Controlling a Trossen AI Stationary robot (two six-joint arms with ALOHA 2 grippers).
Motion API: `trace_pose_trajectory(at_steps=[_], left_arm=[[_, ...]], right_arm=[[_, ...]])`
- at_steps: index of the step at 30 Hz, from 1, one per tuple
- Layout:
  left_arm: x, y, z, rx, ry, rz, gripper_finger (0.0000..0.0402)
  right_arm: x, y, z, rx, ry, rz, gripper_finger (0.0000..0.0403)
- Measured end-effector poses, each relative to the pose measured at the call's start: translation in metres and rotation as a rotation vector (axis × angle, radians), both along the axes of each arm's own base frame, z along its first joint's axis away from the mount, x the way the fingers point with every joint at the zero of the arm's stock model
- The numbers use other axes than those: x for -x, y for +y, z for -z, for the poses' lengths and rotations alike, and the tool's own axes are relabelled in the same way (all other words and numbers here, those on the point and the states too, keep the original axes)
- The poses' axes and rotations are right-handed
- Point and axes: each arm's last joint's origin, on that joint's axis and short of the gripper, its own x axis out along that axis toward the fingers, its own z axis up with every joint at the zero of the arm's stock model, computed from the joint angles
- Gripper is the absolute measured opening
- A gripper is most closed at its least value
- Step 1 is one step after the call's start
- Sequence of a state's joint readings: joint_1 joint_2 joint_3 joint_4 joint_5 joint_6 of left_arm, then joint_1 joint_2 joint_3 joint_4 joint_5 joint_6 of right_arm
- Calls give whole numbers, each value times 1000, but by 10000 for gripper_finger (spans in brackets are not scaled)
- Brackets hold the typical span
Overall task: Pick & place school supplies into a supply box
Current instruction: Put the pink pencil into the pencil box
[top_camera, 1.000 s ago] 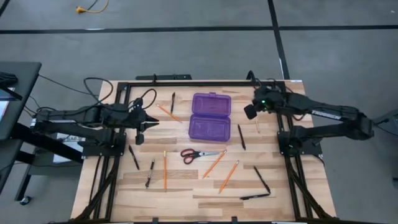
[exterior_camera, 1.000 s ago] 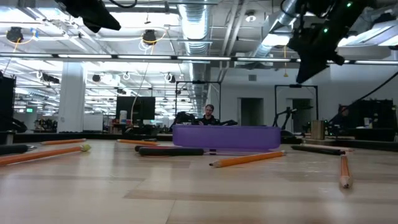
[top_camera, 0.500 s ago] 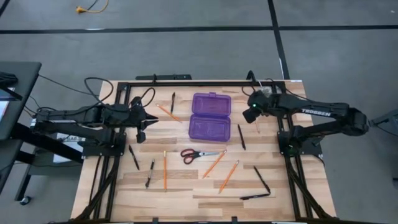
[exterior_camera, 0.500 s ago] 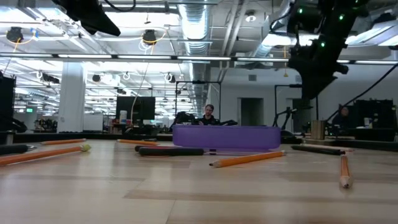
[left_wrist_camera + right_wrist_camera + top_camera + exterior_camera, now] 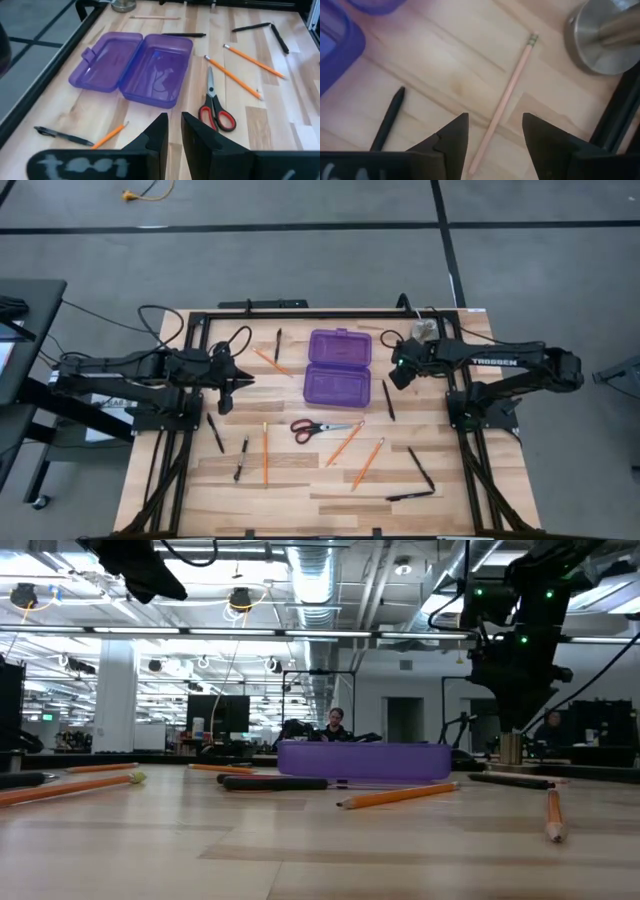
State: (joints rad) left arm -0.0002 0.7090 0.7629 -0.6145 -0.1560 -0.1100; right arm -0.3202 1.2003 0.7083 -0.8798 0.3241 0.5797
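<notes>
Pencil (image 5: 506,97) lies on the table just under the right gripper (image 5: 492,142), whose spread jaws straddle it, apparently lined up for a pick. Beyond it the purple box (image 5: 339,366) sits open at mid-table, ready to receive. Farther off, the left gripper (image 5: 228,383) hovers, fingers nearly together, empty.

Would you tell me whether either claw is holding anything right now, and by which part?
Nothing is held. The right claw is open above a pencil on the table; the left claw hangs empty, nearly shut.
</notes>
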Motion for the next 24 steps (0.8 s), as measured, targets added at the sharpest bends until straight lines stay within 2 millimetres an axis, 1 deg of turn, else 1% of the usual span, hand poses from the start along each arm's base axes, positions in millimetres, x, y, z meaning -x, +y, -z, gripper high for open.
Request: trace_pose_trajectory(at_steps=[4, 7, 13, 15, 19, 21, 24], left_arm=[[-1, -1, 6, 4, 15, 37, 44], [-2, -1, 5, -48, 11, 85, 44], [-1, -1, 6, -111, 32, 116, 43], [-1, -1, 6, -101, 28, 105, 43], [-6, 2, 8, -57, 34, 0, 43], [-8, 2, 12, -42, 65, 9, 45], [-13, 2, 17, -10, 102, 14, 62]], right_arm=[[3, 1, 5, -19, 16, -2, 182], [3, 1, 5, -18, 16, -2, 180], [2, 2, 5, -15, 12, -5, 182], [2, 3, 5, -16, 14, -13, 182], [1, 7, 5, -16, 17, -37, 179], [0, 8, 5, -14, 15, -46, 178], [-1, 10, 5, -12, 11, -55, 179]])
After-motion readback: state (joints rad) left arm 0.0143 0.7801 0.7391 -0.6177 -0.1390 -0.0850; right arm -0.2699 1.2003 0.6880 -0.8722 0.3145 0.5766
